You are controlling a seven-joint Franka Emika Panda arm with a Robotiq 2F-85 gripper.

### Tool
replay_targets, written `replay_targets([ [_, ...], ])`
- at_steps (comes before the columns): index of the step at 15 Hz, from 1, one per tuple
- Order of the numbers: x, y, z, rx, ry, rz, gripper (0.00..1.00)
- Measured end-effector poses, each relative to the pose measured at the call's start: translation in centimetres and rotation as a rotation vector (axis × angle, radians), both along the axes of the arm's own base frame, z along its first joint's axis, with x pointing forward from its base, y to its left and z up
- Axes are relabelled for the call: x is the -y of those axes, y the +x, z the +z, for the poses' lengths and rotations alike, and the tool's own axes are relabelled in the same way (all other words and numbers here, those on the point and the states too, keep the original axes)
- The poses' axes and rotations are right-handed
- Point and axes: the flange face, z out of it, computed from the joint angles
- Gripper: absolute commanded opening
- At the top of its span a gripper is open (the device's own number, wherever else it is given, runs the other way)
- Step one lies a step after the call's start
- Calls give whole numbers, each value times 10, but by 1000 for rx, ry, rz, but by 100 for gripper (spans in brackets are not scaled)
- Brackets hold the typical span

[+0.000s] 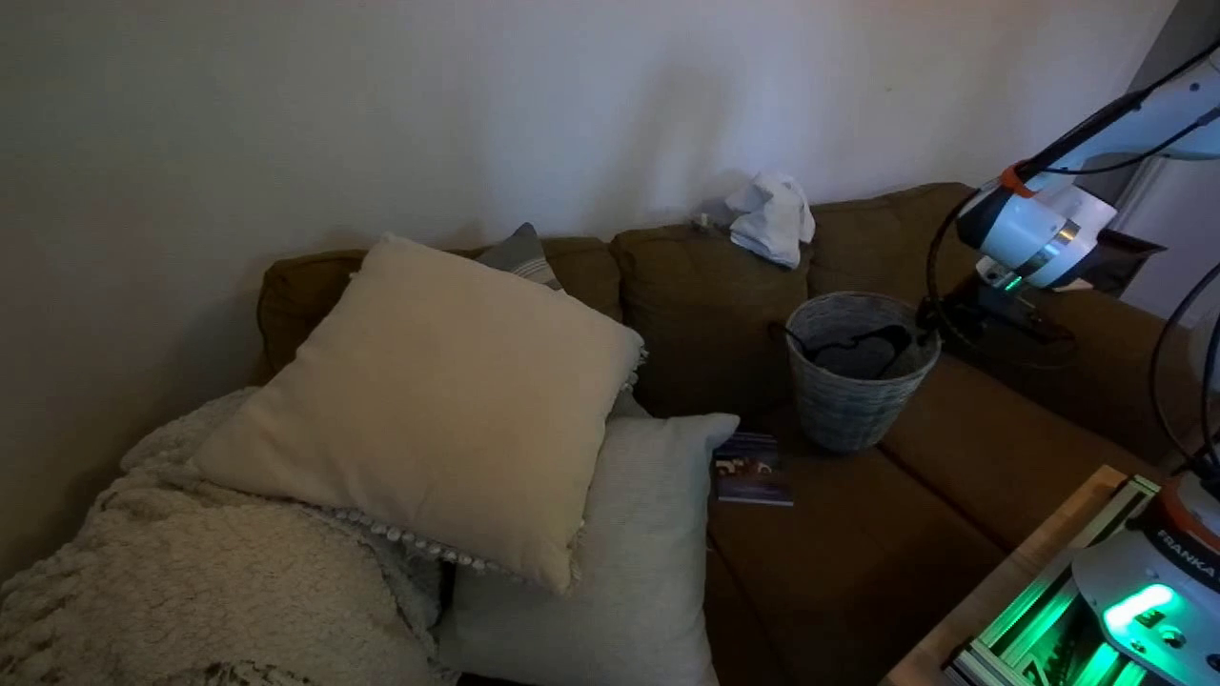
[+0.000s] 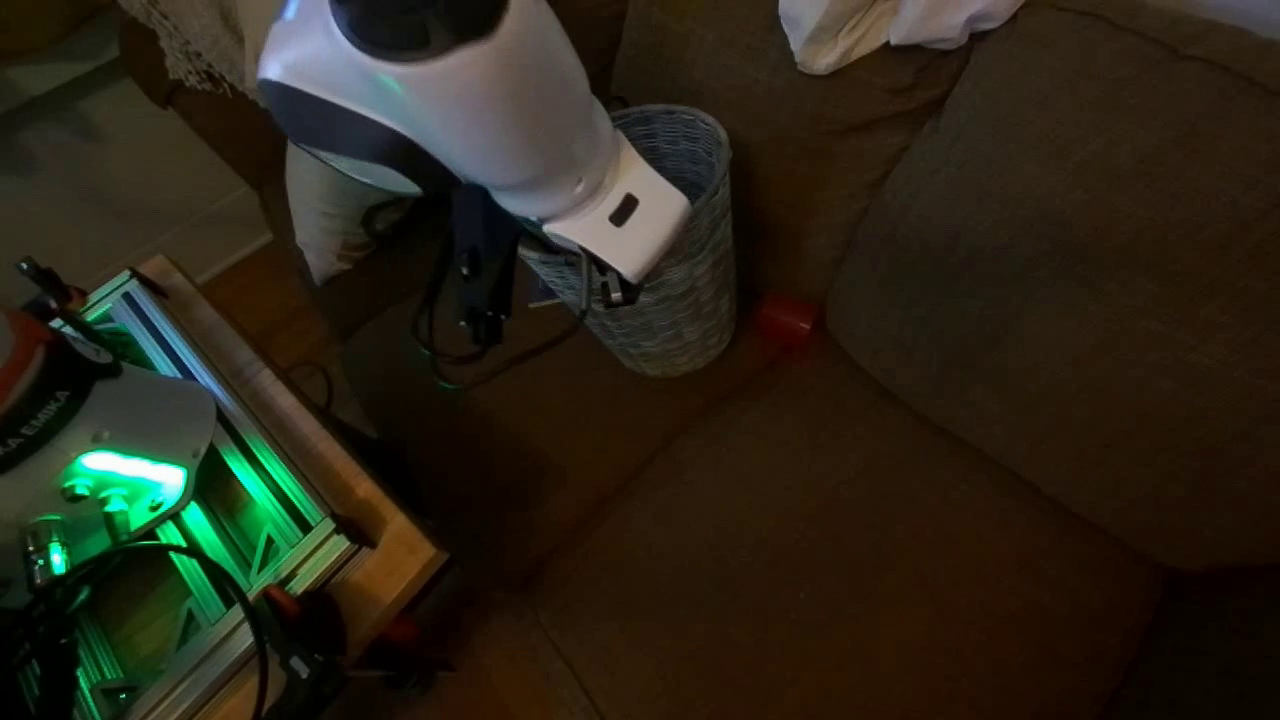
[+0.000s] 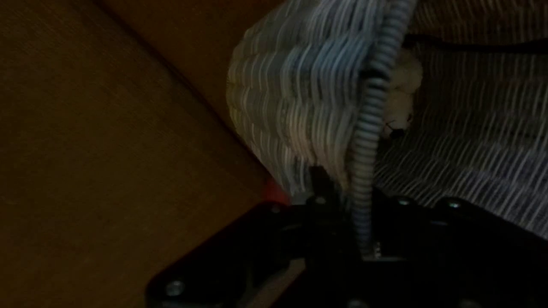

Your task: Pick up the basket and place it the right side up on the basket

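Observation:
The grey woven basket (image 1: 853, 405) stands upright, or nearly so, on the brown couch, with its opening up. It also shows in an exterior view (image 2: 690, 290), partly behind the arm. In the wrist view its rim (image 3: 370, 115) runs down between my two fingers. My gripper (image 3: 349, 188) has one finger outside the basket wall and one inside, closed on the rim. The inner finger is dark and hard to make out. A black strap-like thing (image 1: 886, 338) and a pale plush thing (image 3: 400, 98) are in the basket. I see no second basket.
A booklet (image 1: 753, 469) lies beside the basket. Large cream pillows (image 1: 429, 400) stand at one side. A white cloth (image 1: 772, 219) hangs on the backrest. A red object (image 2: 787, 320) lies beside the basket. The robot's wooden base table (image 2: 400, 560) borders the couch.

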Motion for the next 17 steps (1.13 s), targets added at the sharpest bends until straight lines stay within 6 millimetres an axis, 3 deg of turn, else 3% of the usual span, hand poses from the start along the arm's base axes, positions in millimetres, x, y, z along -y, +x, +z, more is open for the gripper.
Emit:
replay_targets([
  [3, 25, -12, -21, 46, 138, 27, 70],
  [5, 38, -27, -23, 23, 191, 5, 83],
  [7, 44, -36, -15, -11, 183, -42, 98],
  [9, 41, -38, 7, -42, 138, -92, 100],
  [12, 10, -30, 53, -69, 2, -90, 100],
  [17, -90, -28, 106, -114, -192, 113, 100],
])
